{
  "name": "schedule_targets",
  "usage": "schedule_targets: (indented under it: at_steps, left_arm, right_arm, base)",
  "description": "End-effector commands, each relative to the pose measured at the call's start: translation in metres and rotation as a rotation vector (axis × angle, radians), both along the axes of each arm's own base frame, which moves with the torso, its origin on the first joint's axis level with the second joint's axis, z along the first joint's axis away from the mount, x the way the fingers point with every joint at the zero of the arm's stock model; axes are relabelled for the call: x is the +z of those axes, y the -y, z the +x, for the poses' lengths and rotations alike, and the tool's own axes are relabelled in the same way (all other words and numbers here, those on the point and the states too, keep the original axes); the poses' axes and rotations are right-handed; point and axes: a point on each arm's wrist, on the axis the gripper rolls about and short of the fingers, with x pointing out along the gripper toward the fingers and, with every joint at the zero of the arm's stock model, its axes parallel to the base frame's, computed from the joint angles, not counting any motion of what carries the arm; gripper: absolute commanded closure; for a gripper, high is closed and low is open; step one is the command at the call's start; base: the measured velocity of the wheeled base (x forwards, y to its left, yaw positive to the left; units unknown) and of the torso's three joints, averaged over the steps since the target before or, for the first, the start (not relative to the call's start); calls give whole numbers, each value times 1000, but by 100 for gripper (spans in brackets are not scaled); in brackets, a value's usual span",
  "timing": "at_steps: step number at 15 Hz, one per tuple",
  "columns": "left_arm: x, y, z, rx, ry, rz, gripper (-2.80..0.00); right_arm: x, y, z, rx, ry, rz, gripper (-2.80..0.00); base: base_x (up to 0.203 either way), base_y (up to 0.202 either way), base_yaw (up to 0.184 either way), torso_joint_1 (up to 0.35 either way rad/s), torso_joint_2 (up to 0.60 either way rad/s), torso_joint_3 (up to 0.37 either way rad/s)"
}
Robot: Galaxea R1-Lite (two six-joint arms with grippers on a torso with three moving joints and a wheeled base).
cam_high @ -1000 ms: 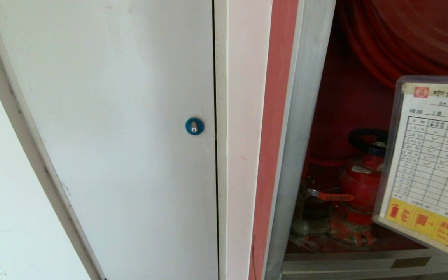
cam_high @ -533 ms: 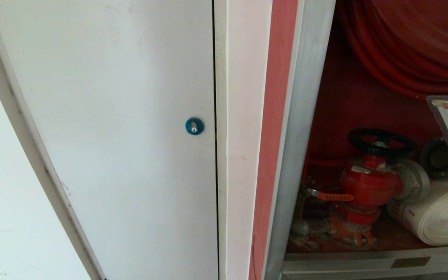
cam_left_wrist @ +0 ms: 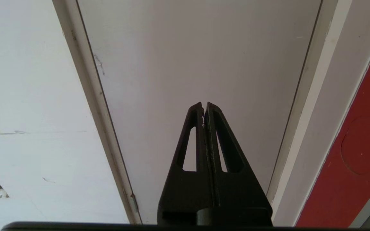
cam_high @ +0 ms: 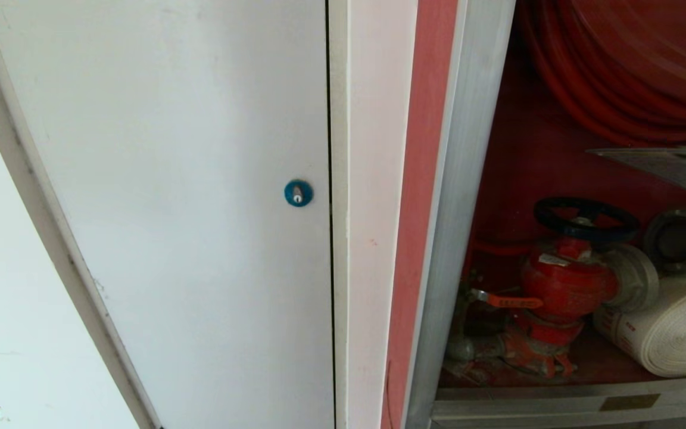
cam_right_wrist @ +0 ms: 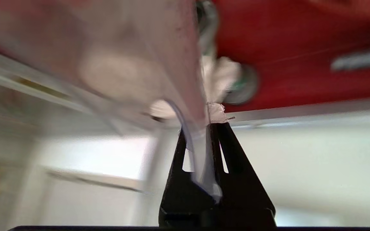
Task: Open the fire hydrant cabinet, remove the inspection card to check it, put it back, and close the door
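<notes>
I have the inspection card (cam_right_wrist: 133,64) pinched at one corner in the right gripper (cam_right_wrist: 209,123); the fingers are pressed together on its clear sleeve. In the head view the card (cam_high: 667,164) shows nearly edge-on at the right border, tilted almost flat, in front of the red hose reel (cam_high: 629,65) and above the coupling (cam_high: 682,238). The wrist picture is blurred, so I cannot read the card's print.

The fire hydrant cabinet (cam_high: 468,196) stands open; I do not see its door. Inside, on the red floor: red valve (cam_high: 566,280) with black handwheel (cam_high: 586,217) at the left, rolled white hose (cam_high: 670,330) lying against its right side. Free space lies between the card's lower edge and the valve top. The aluminium sill (cam_high: 557,399) bounds the compartment below.

Left of the frame: white door (cam_high: 170,208) with blue lock (cam_high: 298,193), closed. The left gripper (cam_left_wrist: 204,107) is parked facing that door, fingers together, holding nothing.
</notes>
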Motion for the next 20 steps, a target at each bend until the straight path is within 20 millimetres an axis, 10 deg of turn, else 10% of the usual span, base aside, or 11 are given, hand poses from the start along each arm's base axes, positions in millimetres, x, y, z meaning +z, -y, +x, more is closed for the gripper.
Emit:
schedule_targets:
  at_steps: [1, 20]
  left_arm:
    - [-6, 0, 2, 0, -23, 0, 0]
    - [-6, 0, 2, 0, -23, 0, 0]
  right_arm:
    - [-3, -3, 41, 15, -127, -110, 0]
    - [-12, 14, 114, 181, -409, -408, 0]
  base:
    - [0, 0, 0, 0, 0, 0]
    - [0, 0, 0, 0, 0, 0]
